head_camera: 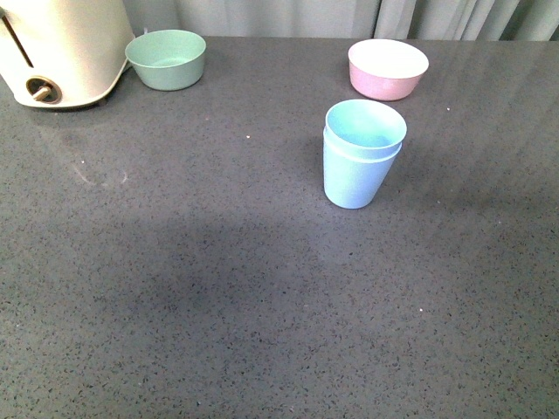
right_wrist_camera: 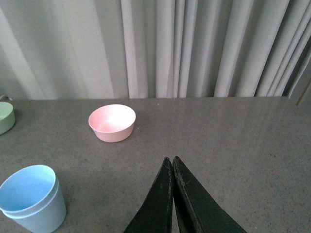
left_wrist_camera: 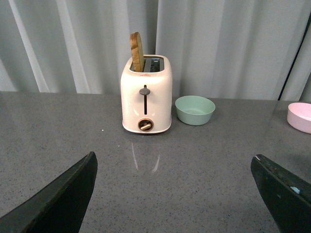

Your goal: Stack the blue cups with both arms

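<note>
Two light blue cups (head_camera: 360, 157) stand upright on the grey table, one nested inside the other, right of centre in the front view. The right wrist view shows the same pair of cups (right_wrist_camera: 33, 199) off to one side of my right gripper (right_wrist_camera: 171, 160), which is shut with nothing between its fingers. My left gripper (left_wrist_camera: 175, 158) is open over bare tabletop, its two black fingers (left_wrist_camera: 63, 199) far apart, and no cup shows in its view. Neither arm appears in the front view.
A green bowl (head_camera: 166, 59) sits at the back left beside a cream toaster (head_camera: 61, 52) holding a wooden slice (left_wrist_camera: 137, 51). A pink bowl (head_camera: 388, 70) stands behind the cups. Grey curtains hang along the table's far edge.
</note>
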You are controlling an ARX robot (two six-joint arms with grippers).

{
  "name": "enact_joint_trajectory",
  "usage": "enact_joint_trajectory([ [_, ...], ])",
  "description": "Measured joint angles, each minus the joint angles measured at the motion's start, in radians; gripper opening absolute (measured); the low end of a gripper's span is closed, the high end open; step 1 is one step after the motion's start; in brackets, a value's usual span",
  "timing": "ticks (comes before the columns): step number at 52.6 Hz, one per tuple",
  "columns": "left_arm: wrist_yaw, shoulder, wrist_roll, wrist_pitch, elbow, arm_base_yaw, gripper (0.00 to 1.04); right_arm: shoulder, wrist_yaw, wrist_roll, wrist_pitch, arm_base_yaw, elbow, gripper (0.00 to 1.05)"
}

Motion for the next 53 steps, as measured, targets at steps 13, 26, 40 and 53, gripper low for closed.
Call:
enact_joint_trajectory([
  [13,0.000,0.000,0.000,0.000,0.000,0.000,0.96,-0.109,-0.001,0.000,-0.004,0.000,-0.101,0.02],
  [26,0.000,0.000,0.000,0.000,0.000,0.000,0.96,-0.214,-0.003,0.000,-0.046,0.000,-0.166,0.02],
  [40,0.000,0.000,0.000,0.000,0.000,0.000,0.96,-0.363,-0.004,0.000,-0.139,0.000,-0.221,0.02],
  [53,0.000,0.000,0.000,0.000,0.000,0.000,0.96,-0.478,-0.004,0.000,-0.194,0.000,-0.252,0.02],
])
